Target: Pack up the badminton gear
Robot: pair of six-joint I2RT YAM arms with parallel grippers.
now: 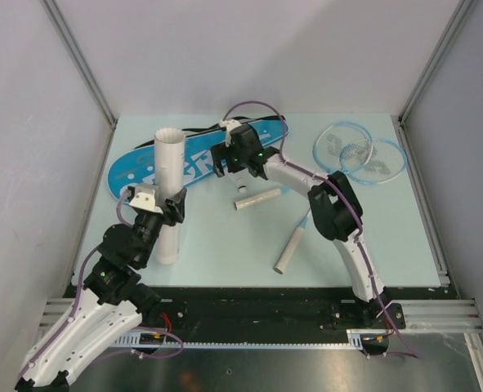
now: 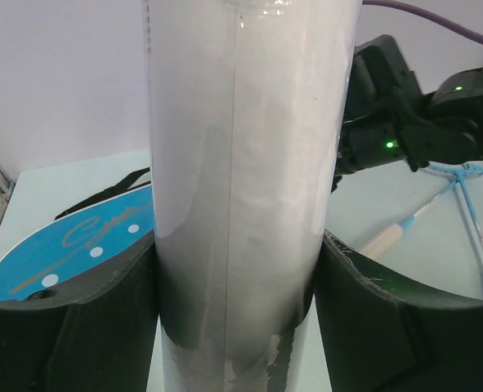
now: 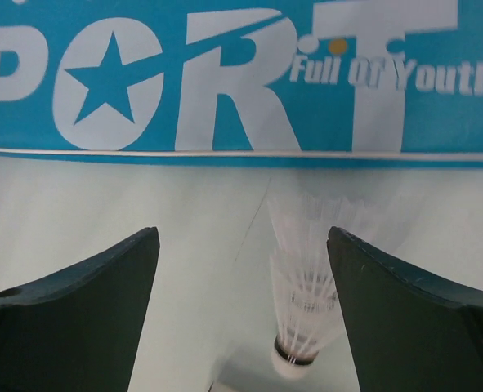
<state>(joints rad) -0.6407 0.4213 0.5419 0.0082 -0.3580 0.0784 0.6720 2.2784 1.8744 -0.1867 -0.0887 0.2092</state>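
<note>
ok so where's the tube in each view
Top external: the tube stands upright left of centre, held by the left gripper.
Left wrist: the tube fills the middle, top to bottom.
Right wrist: not in it.
Shared landmark: the cover, behind the tube in the top view, lower left in the left wrist, across the top in the right wrist.

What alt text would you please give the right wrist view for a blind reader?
The right gripper stands open over the pale table, a white shuttlecock between its dark fingers, cork end nearest the camera. Beyond lies the blue racket cover with large white lettering.
</note>
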